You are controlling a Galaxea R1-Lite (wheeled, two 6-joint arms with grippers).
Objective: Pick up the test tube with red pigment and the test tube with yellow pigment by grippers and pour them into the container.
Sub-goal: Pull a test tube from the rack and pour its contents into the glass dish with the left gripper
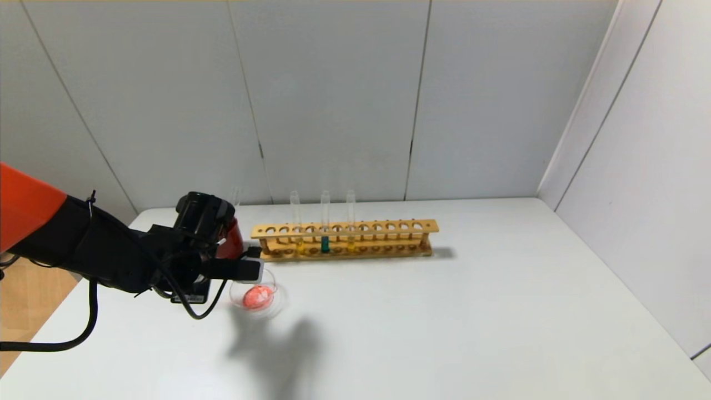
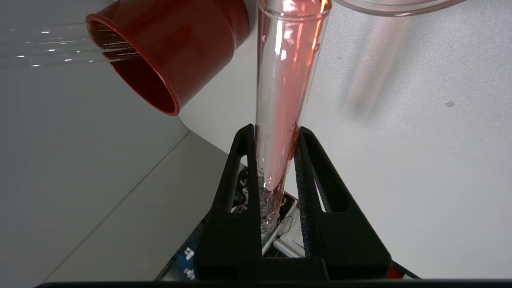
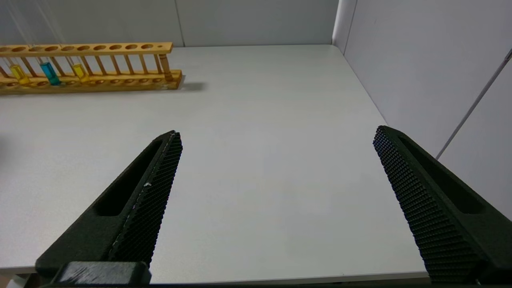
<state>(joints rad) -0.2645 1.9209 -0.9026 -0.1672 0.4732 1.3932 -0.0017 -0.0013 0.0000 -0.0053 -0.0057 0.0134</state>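
Observation:
My left gripper (image 1: 244, 270) is shut on the test tube with red pigment (image 2: 280, 88), tilted mouth-down over the container (image 1: 259, 298), a clear glass dish holding a red-orange puddle. In the left wrist view both fingers (image 2: 244, 160) press the tube near its rounded end, a red film streaks its inside, and the dish rim (image 2: 400, 6) lies just past its mouth. The test tube with yellow pigment (image 1: 298, 244) stands in the wooden rack (image 1: 344, 228); it also shows in the right wrist view (image 3: 19, 74). My right gripper (image 3: 276, 134) is open and empty over the near right table.
A dark red cup (image 1: 232, 240) stands just behind the dish, close to my left gripper; it also shows in the left wrist view (image 2: 168, 52). The rack also holds a teal tube (image 1: 325, 244) and a more amber yellow tube (image 1: 350, 244). Grey walls enclose the white table.

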